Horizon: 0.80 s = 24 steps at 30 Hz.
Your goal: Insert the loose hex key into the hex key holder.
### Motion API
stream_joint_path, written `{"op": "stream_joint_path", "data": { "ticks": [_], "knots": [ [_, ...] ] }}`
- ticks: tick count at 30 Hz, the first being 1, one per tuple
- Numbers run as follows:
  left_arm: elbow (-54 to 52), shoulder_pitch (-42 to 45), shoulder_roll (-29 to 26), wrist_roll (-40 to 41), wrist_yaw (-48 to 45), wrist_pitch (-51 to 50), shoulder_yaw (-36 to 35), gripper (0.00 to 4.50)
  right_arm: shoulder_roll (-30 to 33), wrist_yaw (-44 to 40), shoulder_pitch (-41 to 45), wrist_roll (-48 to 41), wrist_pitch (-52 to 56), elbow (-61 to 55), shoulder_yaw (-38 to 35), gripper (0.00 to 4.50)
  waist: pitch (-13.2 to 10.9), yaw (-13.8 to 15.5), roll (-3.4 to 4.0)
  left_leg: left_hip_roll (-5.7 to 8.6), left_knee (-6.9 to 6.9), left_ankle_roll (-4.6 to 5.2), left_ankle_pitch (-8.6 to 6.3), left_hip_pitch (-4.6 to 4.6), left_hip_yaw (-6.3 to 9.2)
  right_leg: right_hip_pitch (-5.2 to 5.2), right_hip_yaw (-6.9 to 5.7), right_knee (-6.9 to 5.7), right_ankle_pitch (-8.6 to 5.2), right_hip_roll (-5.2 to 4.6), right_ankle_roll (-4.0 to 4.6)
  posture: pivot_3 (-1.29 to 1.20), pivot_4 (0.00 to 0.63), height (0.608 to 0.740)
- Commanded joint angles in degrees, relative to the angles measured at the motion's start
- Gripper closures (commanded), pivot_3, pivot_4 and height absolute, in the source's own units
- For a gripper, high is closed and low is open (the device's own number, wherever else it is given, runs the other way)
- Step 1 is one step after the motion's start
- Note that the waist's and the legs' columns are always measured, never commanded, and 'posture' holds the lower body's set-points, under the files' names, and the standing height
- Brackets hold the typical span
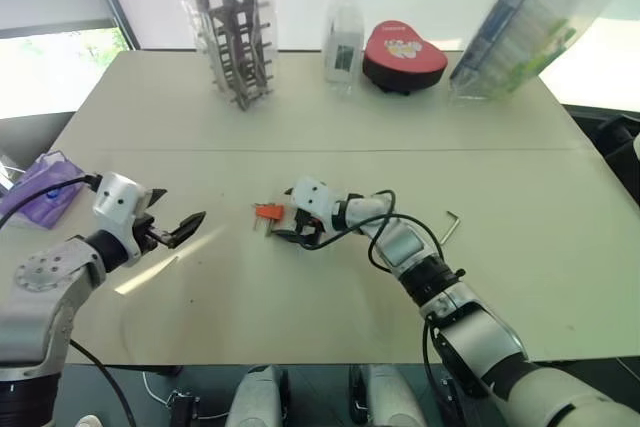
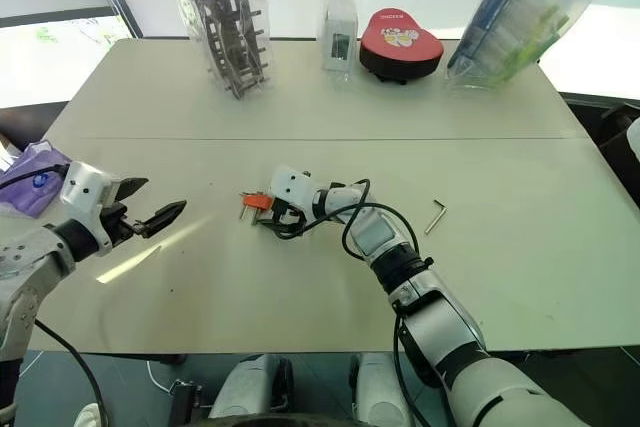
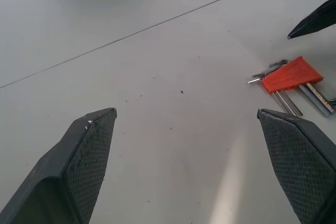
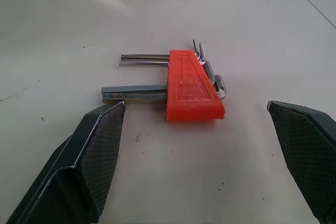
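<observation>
Head views: pale table with a seam line across it. The hex key holder, an orange-red block with grey keys sticking out, lies flat near the table's middle. The right gripper sits low, just beside the holder on its right, fingers spread, nothing between them. The loose hex key lies flat on the table well to the right of the holder, past the right forearm, apart from both grippers. The left gripper hovers to the left of the holder, well apart from it, fingers spread and empty. At the far edge: a dark rack in a clear bag, a clear bottle, a red heart-shaped case, a bagged blue-and-green pack. A purple packet lies at the left edge.

Left wrist view: both fingertips stand wide apart over bare table; the holder lies ahead beside one finger, with another black fingertip beyond it, probably the right gripper's.

Right wrist view: holder lies flat directly between and ahead of the wide-set fingers; long key shanks jut from one side, bent ends bunch at the other. No contact visible.
</observation>
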<state>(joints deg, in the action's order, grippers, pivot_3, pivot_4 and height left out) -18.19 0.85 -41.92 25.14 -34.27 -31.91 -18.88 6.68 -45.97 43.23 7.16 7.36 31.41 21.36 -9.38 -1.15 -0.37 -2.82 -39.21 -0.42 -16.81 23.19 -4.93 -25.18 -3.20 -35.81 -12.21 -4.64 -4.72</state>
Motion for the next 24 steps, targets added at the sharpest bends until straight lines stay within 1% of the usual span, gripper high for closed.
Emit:
{"op": "stream_joint_path", "data": {
  "ticks": [1,5,10,13,14,15,16,18,19,23,24],
  "knots": [
    [-1.7,0.8,0.0,-0.4,0.3,1.2,-0.8,0.04,-0.5,-0.8,-0.6,-0.2,2.9,2.4,0.4,0.0,0.0,0.0,0.01,0.0,0.0,0.0,0.0,-0.01,0.0,0.01,0.0,0.0,0.0,0.0,0.0,0.0,0.15,0.74],
    [-1.9,0.7,0.1,-0.6,0.1,1.1,-0.9,0.04,-2.1,-0.7,0.1,-1.3,5.2,4.2,-0.4,0.0,0.0,-0.1,0.0,0.0,0.0,0.0,0.0,-0.02,0.0,0.01,0.0,-0.02,0.0,0.0,0.0,0.0,0.15,0.74],
    [-2.2,0.7,0.3,-0.9,0.3,1.1,-0.8,0.04,-2.9,-0.6,2.0,-1.1,4.0,7.4,-0.9,0.0,0.0,-0.7,0.0,-0.01,0.05,0.0,0.0,-0.11,0.0,0.01,0.0,-0.13,-0.04,0.01,0.07,0.0,0.15,0.74],
    [-2.4,0.7,0.5,-1.0,0.5,1.2,-0.8,0.0,-3.1,-0.6,3.0,-0.9,2.8,9.0,-1.0,0.85,0.0,-1.2,0.0,-0.02,0.06,0.0,0.0,-0.14,0.04,0.01,0.0,-0.19,-0.06,0.01,0.1,0.0,0.15,0.74],
    [-2.5,0.7,0.5,-1.0,0.5,1.2,-0.8,0.0,-3.2,-0.7,3.2,-0.8,2.6,9.2,-1.0,1.3,0.0,-1.3,0.0,-0.02,0.06,0.0,0.0,-0.15,0.06,0.01,0.0,-0.21,-0.06,0.01,0.1,0.0,0.15,0.74],
    [-2.6,0.6,0.6,-1.1,0.6,1.2,-0.8,0.0,-3.3,-0.7,3.4,-0.8,2.3,9.6,-1.0,1.92,0.0,-1.3,0.0,-0.02,0.07,0.0,0.0,-0.15,0.07,0.01,0.0,-0.22,-0.06,0.01,0.11,0.0,0.15,0.74],
    [-2.6,0.6,0.7,-1.2,0.7,1.2,-0.8,0.0,-3.3,-0.7,3.7,-0.8,1.8,10.1,-1.0,2.33,0.0,-1.4,0.0,-0.02,0.07,-0.01,0.0,-0.17,0.09,0.01,0.0,-0.24,-0.07,0.01,0.11,0.0,0.15,0.74],
    [-2.8,0.7,0.9,-1.2,1.0,1.2,-0.7,0.0,-3.4,-0.6,4.0,-0.7,1.1,10.7,-0.9,3.43,0.0,-1.3,0.0,-0.03,0.06,-0.03,0.02,-0.19,0.13,0.02,0.0,-0.26,-0.07,0.01,0.12,0.0,0.15,0.74],
    [-2.8,0.7,1.0,-1.2,1.0,1.2,-0.7,0.0,-3.3,-0.6,4.1,-0.7,0.8,10.8,-0.9,3.51,0.0,-1.2,-0.01,-0.03,0.06,-0.05,0.03,-0.2,0.17,0.04,0.0,-0.26,-0.07,0.01,0.12,0.0,0.15,0.74],
    [-2.5,1.0,1.1,-1.2,0.8,1.2,-0.3,0.0,-1.7,0.0,2.8,0.5,-2.9,8.0,-0.2,3.51,0.0,-1.2,-0.01,-0.02,0.06,-0.06,0.03,-0.2,0.21,0.05,0.0,-0.25,-0.07,0.0,0.12,0.0,0.15,0.74],
    [-2.3,1.3,1.1,-1.1,0.6,1.2,0.1,0.0,-0.7,1.0,2.0,1.3,-5.4,6.3,0.1,3.51,0.0,-1.1,-0.01,-0.02,0.06,-0.06,0.03,-0.2,0.22,0.05,0.0,-0.25,-0.07,0.0,0.12,0.0,0.15,0.74]
  ]
}}
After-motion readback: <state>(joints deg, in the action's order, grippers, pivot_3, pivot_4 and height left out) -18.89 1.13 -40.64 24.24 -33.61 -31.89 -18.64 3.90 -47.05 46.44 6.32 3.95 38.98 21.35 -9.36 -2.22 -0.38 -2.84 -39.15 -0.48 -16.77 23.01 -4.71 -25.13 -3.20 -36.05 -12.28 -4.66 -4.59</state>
